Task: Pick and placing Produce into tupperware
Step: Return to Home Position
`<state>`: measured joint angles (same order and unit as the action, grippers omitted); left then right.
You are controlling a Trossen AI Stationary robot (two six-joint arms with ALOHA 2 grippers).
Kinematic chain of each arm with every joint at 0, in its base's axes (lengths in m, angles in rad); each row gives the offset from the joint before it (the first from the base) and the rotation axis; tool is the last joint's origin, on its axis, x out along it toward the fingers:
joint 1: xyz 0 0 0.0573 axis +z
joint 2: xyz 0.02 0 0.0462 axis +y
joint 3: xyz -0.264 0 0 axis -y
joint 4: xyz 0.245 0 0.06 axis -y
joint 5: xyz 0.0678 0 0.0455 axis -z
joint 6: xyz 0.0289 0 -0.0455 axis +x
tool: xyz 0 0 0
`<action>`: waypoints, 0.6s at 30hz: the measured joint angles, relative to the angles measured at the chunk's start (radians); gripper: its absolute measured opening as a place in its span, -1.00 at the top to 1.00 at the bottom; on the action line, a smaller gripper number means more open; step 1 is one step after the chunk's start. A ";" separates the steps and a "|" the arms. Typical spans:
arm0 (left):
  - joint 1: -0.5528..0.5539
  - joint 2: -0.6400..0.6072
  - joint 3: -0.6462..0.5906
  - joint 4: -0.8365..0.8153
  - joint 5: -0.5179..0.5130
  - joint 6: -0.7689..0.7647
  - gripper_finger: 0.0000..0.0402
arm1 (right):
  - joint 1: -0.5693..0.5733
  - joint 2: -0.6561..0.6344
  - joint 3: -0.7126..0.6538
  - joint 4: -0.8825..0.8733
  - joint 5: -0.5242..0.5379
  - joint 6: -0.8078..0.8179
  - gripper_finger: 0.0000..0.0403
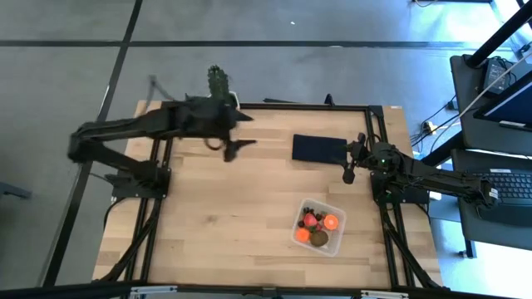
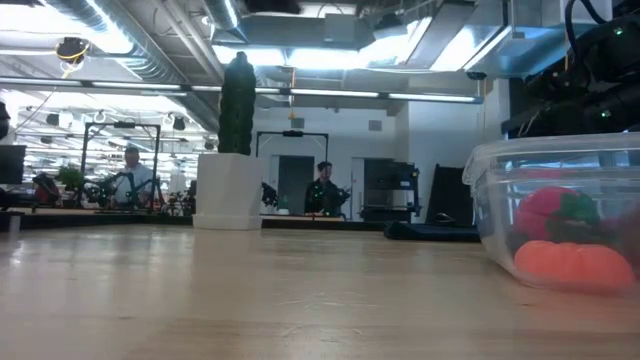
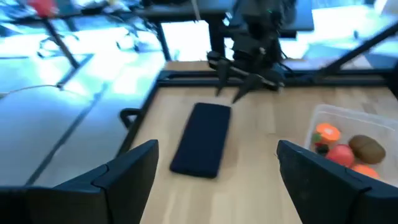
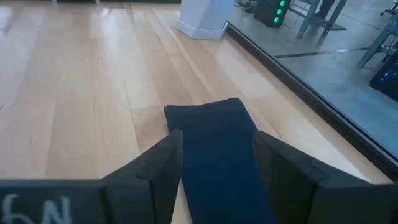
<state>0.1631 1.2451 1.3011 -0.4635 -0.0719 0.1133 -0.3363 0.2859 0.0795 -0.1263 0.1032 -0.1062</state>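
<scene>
Produce is all sitting in the tupperware near the desk's right edge, so the left gripper is hanging wide open and the right gripper part open, both empty, probably parking.

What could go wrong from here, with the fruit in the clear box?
1. The left gripper, fingers open, hangs near the cactus at the table's far edge; swinging home might clip it.
2. The right gripper, part open, sits at the black rectangle's end; withdrawing low could drag it.
The tupperware lies apart from both arms.
</scene>
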 joint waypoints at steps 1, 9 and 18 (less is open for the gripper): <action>0.011 -0.054 -0.052 0.023 -0.001 -0.006 -0.59 | 0.000 0.000 0.000 0.003 0.000 0.001 0.02; 0.055 -0.411 -0.534 0.334 -0.005 0.000 -0.59 | -0.016 0.000 0.000 0.090 0.026 0.024 0.02; 0.142 -0.619 -0.923 0.560 -0.005 -0.017 -0.60 | -0.129 -0.002 0.000 0.176 0.034 -0.004 0.02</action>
<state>0.3053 0.6262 0.3786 0.0970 -0.0771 0.0967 -0.4655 0.2844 0.0795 0.0502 0.1376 -0.1100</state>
